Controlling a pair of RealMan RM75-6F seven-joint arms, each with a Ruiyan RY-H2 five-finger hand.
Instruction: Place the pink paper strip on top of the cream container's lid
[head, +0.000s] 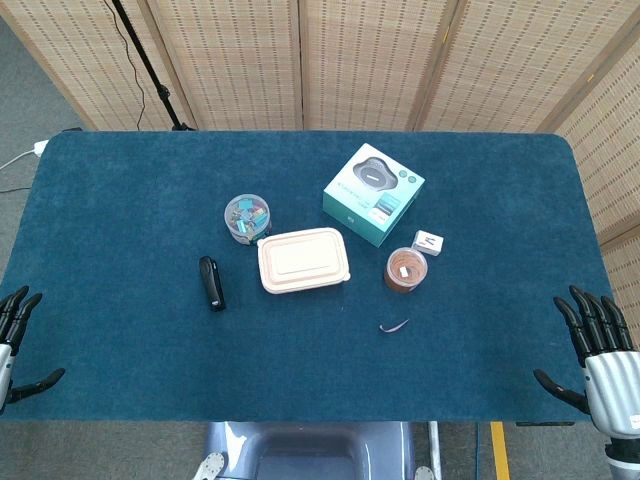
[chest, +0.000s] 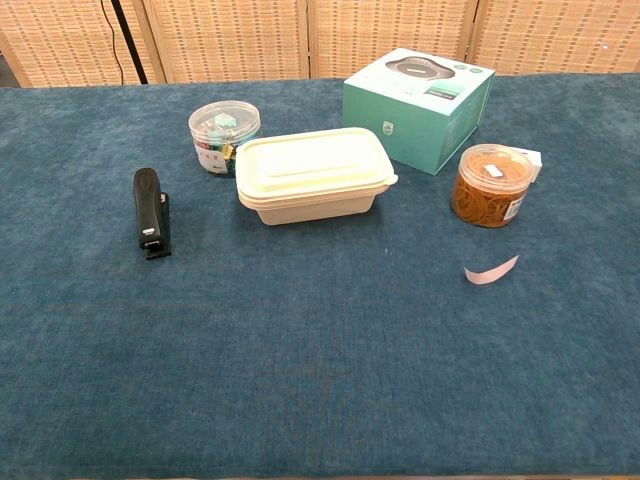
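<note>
The pink paper strip (head: 394, 325) (chest: 491, 270) lies on the blue table cloth, in front of an orange tub. The cream container (head: 303, 259) (chest: 313, 173) stands mid-table with its lid on and nothing on top. My left hand (head: 14, 340) hovers at the table's near left edge with fingers spread and empty. My right hand (head: 597, 345) is at the near right edge, also spread and empty. Both hands are far from the strip and the container. Neither hand shows in the chest view.
A teal box (head: 373, 193) (chest: 418, 95) stands behind the container. An orange tub of rubber bands (head: 405, 269) (chest: 490, 184), a clear jar of clips (head: 246, 218) (chest: 223, 136), a black stapler (head: 210, 282) (chest: 150, 211) and a small white box (head: 428, 242) surround it.
</note>
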